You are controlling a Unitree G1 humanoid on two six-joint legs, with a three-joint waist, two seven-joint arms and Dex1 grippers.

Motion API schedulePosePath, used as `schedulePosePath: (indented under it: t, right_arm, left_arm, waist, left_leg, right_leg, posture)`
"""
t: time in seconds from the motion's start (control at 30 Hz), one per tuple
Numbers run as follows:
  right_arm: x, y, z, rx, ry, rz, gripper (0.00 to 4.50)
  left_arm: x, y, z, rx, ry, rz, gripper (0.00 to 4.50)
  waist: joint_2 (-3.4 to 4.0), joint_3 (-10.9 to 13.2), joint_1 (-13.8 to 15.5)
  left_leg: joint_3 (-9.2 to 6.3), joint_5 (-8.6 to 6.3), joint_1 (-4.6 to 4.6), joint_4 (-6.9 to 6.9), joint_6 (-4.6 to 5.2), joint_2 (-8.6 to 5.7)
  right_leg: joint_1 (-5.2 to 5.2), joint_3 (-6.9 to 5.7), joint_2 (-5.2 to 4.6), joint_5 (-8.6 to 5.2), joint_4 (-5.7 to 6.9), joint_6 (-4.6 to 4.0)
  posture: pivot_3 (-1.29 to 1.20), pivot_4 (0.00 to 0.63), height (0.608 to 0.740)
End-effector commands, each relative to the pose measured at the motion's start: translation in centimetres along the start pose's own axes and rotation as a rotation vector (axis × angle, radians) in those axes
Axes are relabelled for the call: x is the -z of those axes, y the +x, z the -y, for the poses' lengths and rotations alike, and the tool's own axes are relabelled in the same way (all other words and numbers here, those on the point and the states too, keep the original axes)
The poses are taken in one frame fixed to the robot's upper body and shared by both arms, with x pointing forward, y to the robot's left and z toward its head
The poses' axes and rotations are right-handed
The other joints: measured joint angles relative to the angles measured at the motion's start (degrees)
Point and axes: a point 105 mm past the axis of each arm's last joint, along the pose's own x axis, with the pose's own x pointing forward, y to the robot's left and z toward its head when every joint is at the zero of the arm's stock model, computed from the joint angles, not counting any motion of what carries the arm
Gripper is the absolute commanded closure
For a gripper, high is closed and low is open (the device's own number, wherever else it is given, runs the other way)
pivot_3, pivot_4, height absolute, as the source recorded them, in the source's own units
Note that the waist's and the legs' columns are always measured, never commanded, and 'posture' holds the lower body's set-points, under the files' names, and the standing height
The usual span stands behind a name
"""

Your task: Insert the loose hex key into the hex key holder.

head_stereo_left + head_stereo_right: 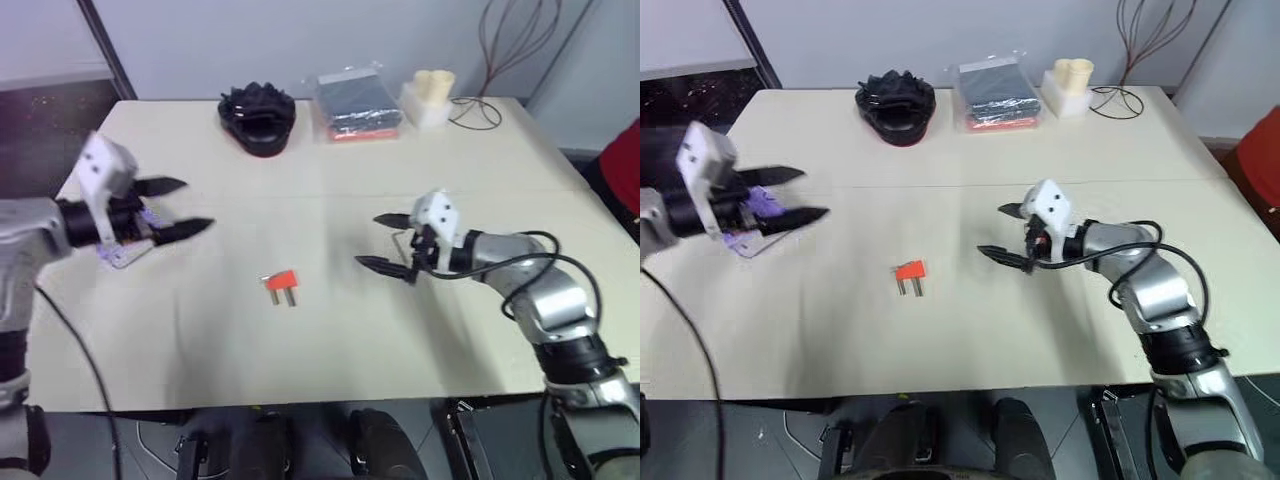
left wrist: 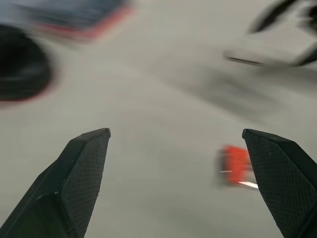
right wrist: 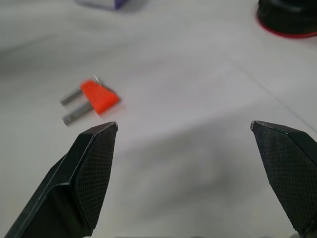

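Both end effectors gape empty; right wrist view resolves the hex key holder [image 3: 97, 97] with two keys.

We find no legible text, label, brand, number or sign on anything in these views. The purple-and-white packet [image 1: 748, 222] and the dark wrapped packet [image 1: 357, 102] at the table's far edge carry no print we can read.
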Motion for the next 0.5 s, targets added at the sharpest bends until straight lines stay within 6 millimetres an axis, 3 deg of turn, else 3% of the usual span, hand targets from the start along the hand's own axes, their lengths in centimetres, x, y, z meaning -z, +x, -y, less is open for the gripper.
schedulePosePath:
  t: [0.03,0.2,0.5]
  right_arm:
    - [-0.6,2.0,-0.4,-0.057,-0.105,-0.006,0.00]
    - [-1.0,5.8,-1.7,-0.163,-0.133,0.002,0.00]
    - [-0.6,9.1,-3.2,-0.301,-0.130,-0.005,0.00]
  left_arm:
    - [1.1,1.0,1.2,0.077,-0.028,-0.002,0.03]
    - [4.4,1.1,1.4,0.104,-0.042,-0.078,0.03]
    - [6.2,-0.8,1.0,0.109,0.031,-0.176,0.03]
  waist:
    - [0.00,0.0,0.0]
    - [0.01,0.0,0.0]
    - [0.02,0.0,0.3]
  left_leg:
    - [0.01,0.00,0.00,0.00,-0.01,0.04]
    - [0.05,0.04,-0.03,0.03,-0.05,0.05]
    - [0.02,0.05,-0.03,0.08,-0.07,0.00]
  right_leg:
    - [-0.01,0.01,0.07,0.00,0.00,0.00]
    - [-0.08,0.02,0.16,0.00,0.07,0.00]
    - [-0.03,-0.01,0.08,0.00,0.05,0.00]
  posture:
    - [0.00,0.150,0.740]
    - [0.00,0.150,0.740]
    - [0.00,0.150,0.740]
